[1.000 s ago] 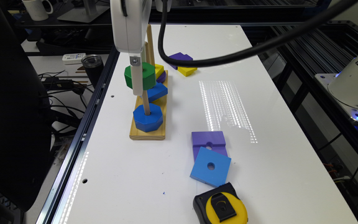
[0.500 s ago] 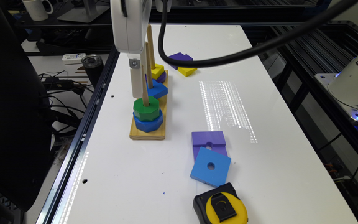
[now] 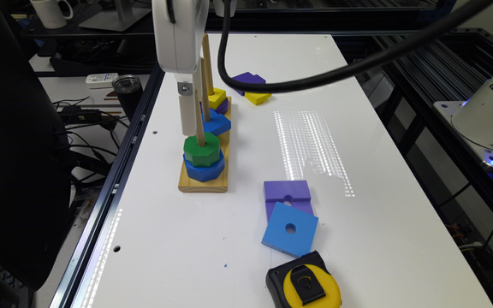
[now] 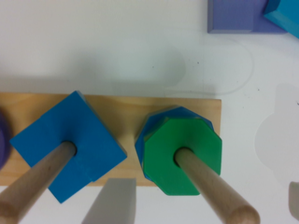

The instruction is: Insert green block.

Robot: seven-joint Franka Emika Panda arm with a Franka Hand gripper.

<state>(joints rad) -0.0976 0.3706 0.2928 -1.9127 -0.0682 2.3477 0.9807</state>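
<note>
So your green block (image 3: 202,149) has just dropped down the peg (image 3: 198,117) onto the blue octagonal block (image 3: 204,170), and the tool (image 4: 201,205) hangs spread above it, so the insert looks done.

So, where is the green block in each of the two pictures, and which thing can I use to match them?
Exterior view: the green block sits on the blue octagonal block, on the peg nearest the camera, toward the exterior view's left.
Wrist view: the green block is threaded on a wooden peg, covering most of the blue octagonal block.
Shared landmark: the wooden base.
</note>
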